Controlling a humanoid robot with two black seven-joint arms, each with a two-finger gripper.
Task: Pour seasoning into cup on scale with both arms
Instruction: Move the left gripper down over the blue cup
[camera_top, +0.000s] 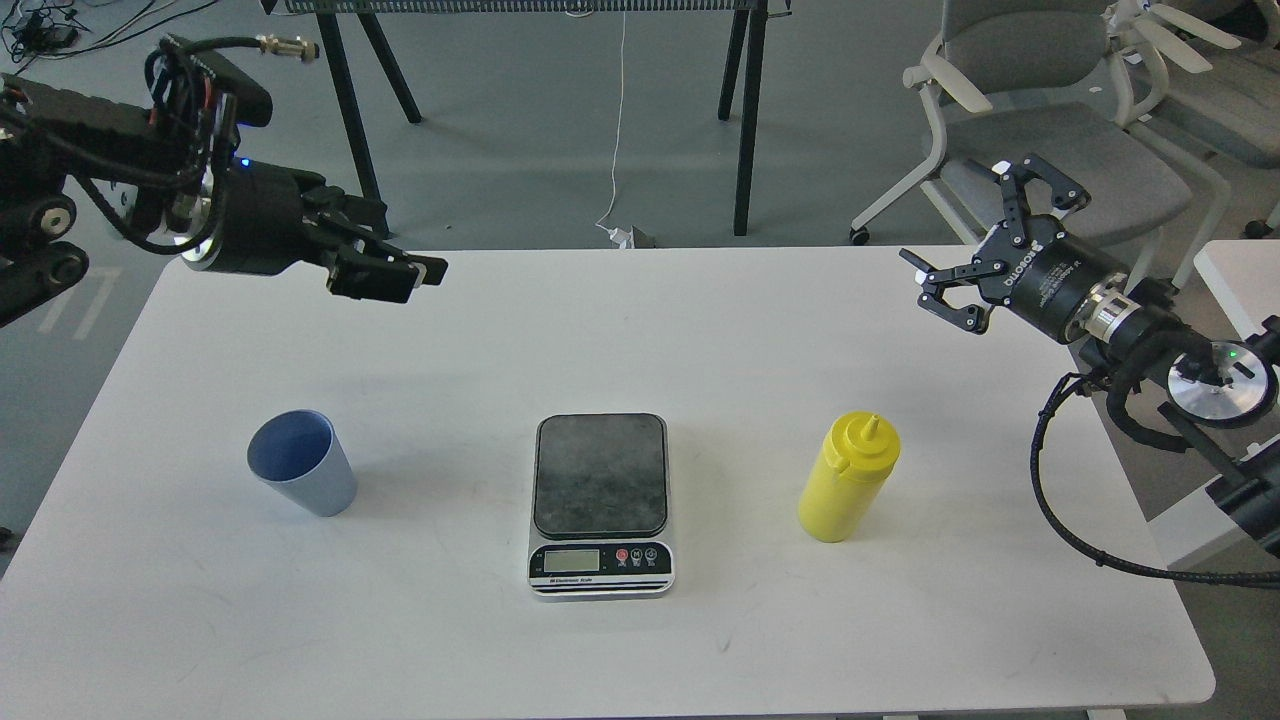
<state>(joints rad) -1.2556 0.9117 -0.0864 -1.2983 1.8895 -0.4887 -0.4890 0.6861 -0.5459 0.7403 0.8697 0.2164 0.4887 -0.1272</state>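
The table (620, 330) at frame centre is smooth matt white, faintly scuffed; the cup (303, 462) at lower left looks like matt light-blue plastic; the bottle (848, 480) at lower right is yellow plastic with a soft sheen; the scale (600, 505) has a dull, mottled dark-grey platform, a silvery base and a glossy black panel; both arms are matt black with bright metal rings (1222, 382); the chairs (1060, 150) at upper right show grey cloth.
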